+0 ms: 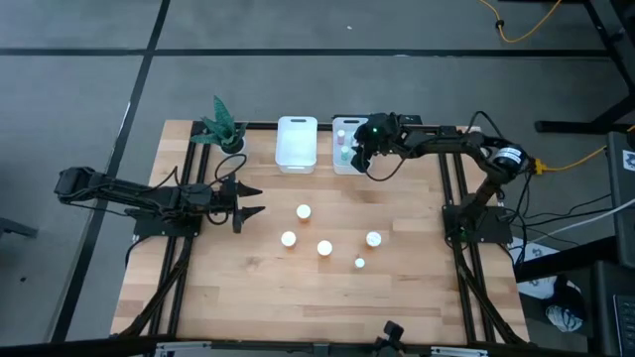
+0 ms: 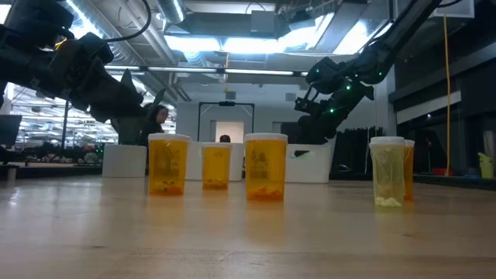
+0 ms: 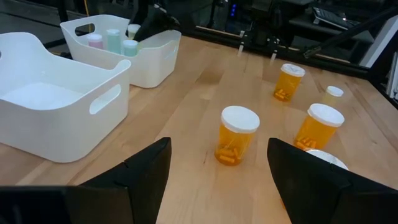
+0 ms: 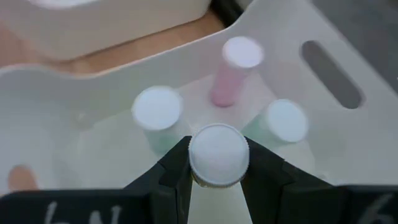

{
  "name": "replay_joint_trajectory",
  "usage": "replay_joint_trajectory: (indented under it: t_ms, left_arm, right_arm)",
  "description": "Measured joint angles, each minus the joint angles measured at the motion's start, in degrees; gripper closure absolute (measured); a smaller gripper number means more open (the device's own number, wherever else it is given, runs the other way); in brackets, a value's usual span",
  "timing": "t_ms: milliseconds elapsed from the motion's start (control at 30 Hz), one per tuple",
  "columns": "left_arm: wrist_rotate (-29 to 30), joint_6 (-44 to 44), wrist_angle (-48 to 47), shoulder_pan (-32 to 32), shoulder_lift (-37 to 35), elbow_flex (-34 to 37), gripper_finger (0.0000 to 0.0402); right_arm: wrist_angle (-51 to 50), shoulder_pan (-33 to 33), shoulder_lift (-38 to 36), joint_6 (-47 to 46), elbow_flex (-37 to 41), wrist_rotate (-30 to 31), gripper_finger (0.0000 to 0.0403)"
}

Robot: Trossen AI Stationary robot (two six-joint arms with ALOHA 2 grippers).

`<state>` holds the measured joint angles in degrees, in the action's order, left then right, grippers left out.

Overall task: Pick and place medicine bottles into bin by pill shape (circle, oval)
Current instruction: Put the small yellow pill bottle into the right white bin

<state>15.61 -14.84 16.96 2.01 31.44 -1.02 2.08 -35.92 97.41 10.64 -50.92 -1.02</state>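
My right gripper [image 4: 218,180] is over the right white bin [image 1: 342,149] at the table's far side, shut on a small white-capped bottle [image 4: 218,154]. Below it in the bin stand a pink bottle [image 4: 233,71], a pale green one [image 4: 158,115] and a bluish one [image 4: 281,123]. Three amber bottles [image 1: 304,211] [image 1: 289,238] [image 1: 324,248], a fourth [image 1: 374,238] and a small pale bottle [image 1: 359,263] stand upright on the table. My left gripper [image 1: 250,200] is open and empty, left of them, fingers level. My right gripper pinches the small bottle between its two fingers, one finger [image 4: 176,169] on each side of the white cap [image 4: 218,155]. The fingers come from above, pointing down into the bin. The bottle stands upright. Its body and lower end are hidden under the cap.
An empty white bin [image 1: 297,144] stands left of the right one. A small potted green plant [image 1: 222,126] is at the far left corner. Bare wood lies along the table's near side. A person [image 2: 156,118] shows in the room beyond.
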Motion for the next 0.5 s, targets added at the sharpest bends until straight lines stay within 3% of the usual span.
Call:
replay_joint_trajectory:
  t_ms: [267,500]
  left_arm:
    - [-0.01,-0.01,0.01,0.01,-0.01,-0.01,0.0143]
    - [-0.01,-0.01,0.01,0.01,0.00,0.00,0.0143]
  right_arm:
    - [2.07,0.02,0.74,-0.33,0.00,-0.19,0.0286]
    - [2.00,0.02,0.74,-1.19,0.00,-0.19,0.0245]
